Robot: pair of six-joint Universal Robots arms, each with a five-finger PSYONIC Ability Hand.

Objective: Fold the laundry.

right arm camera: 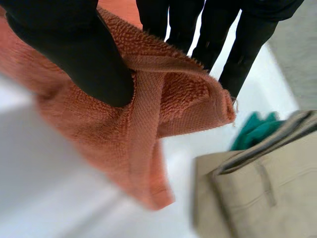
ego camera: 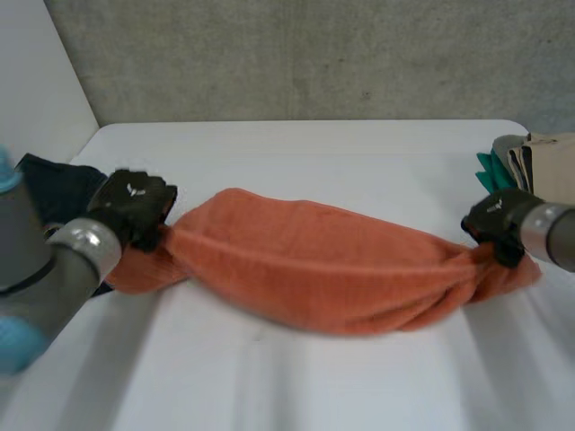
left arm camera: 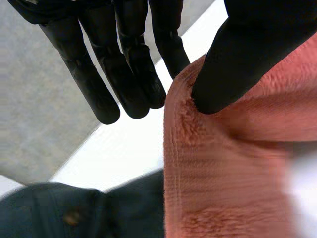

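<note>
An orange towel (ego camera: pixel 323 269) is stretched in a bunched band across the table between my two hands. My left hand (ego camera: pixel 135 206) grips its left end. In the left wrist view the thumb (left arm camera: pixel 237 54) presses into the towel (left arm camera: pixel 223 168) while the fingers (left arm camera: pixel 124 74) reach past its edge, one of them behind the cloth. My right hand (ego camera: pixel 494 220) holds the right end. In the right wrist view its thumb (right arm camera: pixel 74 54) lies on the towel's hemmed corner (right arm camera: pixel 148 114) and the fingers (right arm camera: pixel 213 39) stand behind it, pinching the cloth.
A dark blue garment (ego camera: pixel 54 184) lies at the table's left edge, just beyond my left hand, also under the towel's end (left arm camera: pixel 74 213). A pile of beige (ego camera: pixel 548 162) and teal (ego camera: pixel 490 171) clothes sits at the right edge, close to my right hand (right arm camera: pixel 257 188).
</note>
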